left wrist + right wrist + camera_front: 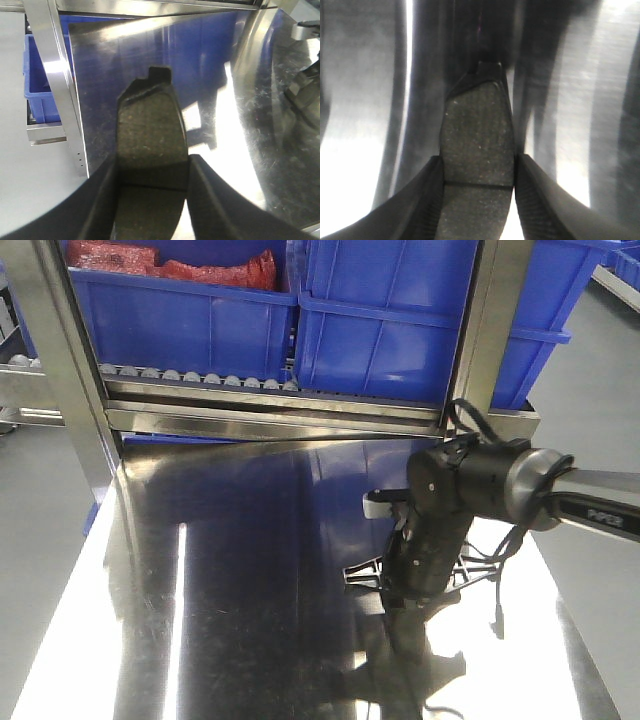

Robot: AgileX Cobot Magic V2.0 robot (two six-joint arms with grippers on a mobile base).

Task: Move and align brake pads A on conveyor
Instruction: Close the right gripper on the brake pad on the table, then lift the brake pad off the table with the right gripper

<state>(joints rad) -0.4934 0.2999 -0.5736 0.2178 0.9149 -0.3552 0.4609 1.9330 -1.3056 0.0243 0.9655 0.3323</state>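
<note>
**Operator:** What occupies the work area?

**Technician:** A mirror-polished steel bench (250,570) fills the front view. Behind it stands a roller rack (200,377) loaded with blue plastic bins (180,320). The conveyor appears in no view.

**Operator:** Where are the brake pads A?

**Technician:** Two are visible, and both are held clear of the bench. The right gripper (477,167) is clamped on a flat grey curved brake pad (477,125). Its fingers press the long edges at the centre groove, and the tab points away from the wrist. The left gripper (152,165) grips a second grey pad (150,125) in the same way. The remaining pads are not shown.

**Operator:** What could go wrong from here?

**Technician:**
- **Slipping:** Each pad is pinched only across its narrow edges. A fast swing could let it pivot or slip, so it would reach the belt misaligned.
- **Striking the bench:** The right pad hangs low over the steel. A sideways move without lift could knock its tab on the bench.
- **Collision:** Both arms are loaded, so they could collide if they converge on one spot.

**Operator:** What is the arm pose?

**Technician:** The black right arm (480,480) reaches in from the right edge, with its wrist bent steeply downward near the bench surface. Whether it touches the bench cannot be told. The left arm is outside the front view.
</note>
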